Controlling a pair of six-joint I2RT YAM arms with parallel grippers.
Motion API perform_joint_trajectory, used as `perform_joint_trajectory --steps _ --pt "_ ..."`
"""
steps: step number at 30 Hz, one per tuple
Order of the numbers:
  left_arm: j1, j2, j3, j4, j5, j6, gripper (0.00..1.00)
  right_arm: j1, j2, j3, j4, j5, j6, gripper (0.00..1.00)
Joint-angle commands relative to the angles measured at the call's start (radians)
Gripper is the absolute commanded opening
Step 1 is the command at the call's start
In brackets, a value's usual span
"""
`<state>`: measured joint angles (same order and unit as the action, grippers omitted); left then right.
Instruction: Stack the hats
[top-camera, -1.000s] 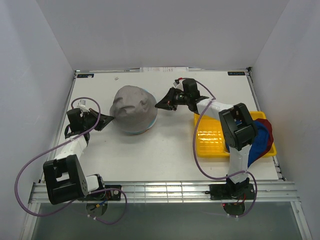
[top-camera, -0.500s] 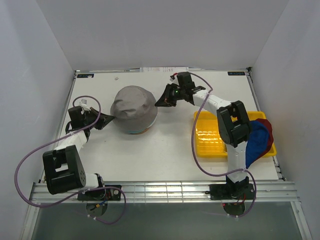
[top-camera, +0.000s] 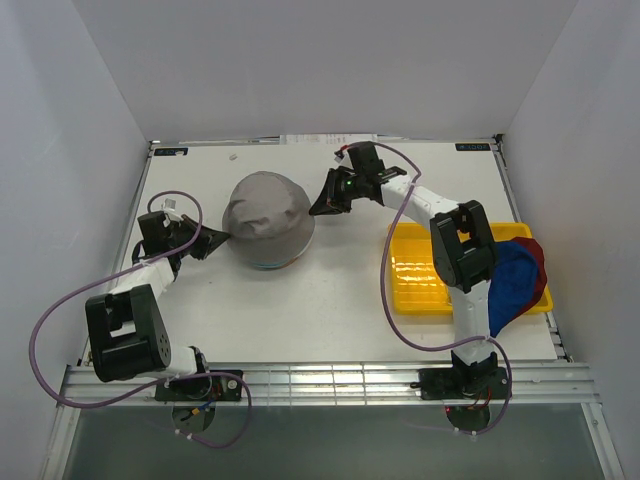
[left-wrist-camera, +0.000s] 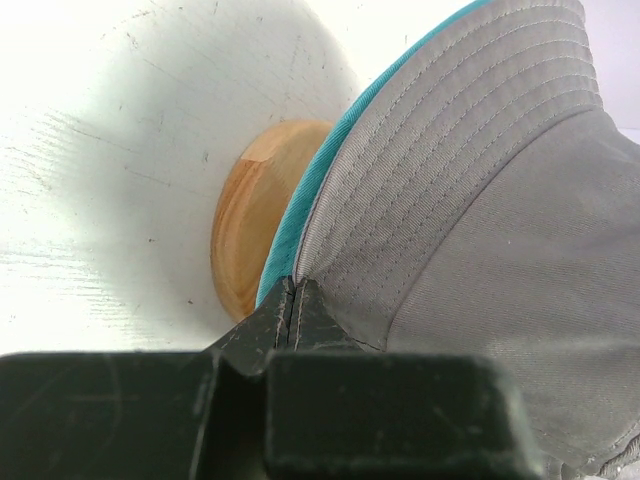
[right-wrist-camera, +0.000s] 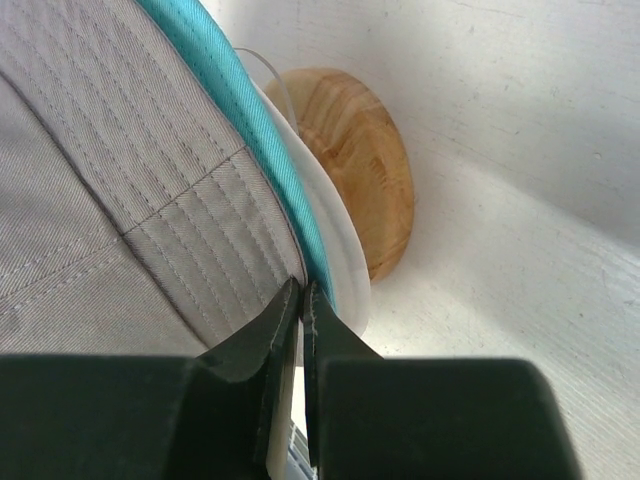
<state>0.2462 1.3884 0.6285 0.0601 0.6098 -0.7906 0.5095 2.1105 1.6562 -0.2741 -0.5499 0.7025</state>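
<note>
Grey hat (top-camera: 265, 212) between left end effector (left-wrist-camera: 292, 297), right end effector (right-wrist-camera: 300, 297), both seemingly pinching brim

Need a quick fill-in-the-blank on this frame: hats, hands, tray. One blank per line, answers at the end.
1. The brim edge showing under the grey hat is ____.
2. The left hand and the right hand each pinch the grey hat's ____.
3. The tray holding the blue hat is ____.
4. The stand under the grey hat is made of ____.

Missing words: teal; brim; yellow; wood.
</note>
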Motion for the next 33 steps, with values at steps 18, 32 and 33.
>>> perform_joint_trajectory --steps 18,32,33 --pt "0.013 -0.150 0.017 -0.284 -0.150 0.094 0.35 -0.019 0.178 0.346 -0.278 0.163 -0.098 0.08" --pt "0.011 -0.183 0.184 -0.252 -0.128 0.036 0.56 -0.020 0.180 0.407 -0.232 0.134 -0.123 0.08" --pt "0.011 -0.172 0.192 -0.241 -0.125 0.028 0.57 -0.019 0.178 0.410 -0.228 0.134 -0.127 0.08"
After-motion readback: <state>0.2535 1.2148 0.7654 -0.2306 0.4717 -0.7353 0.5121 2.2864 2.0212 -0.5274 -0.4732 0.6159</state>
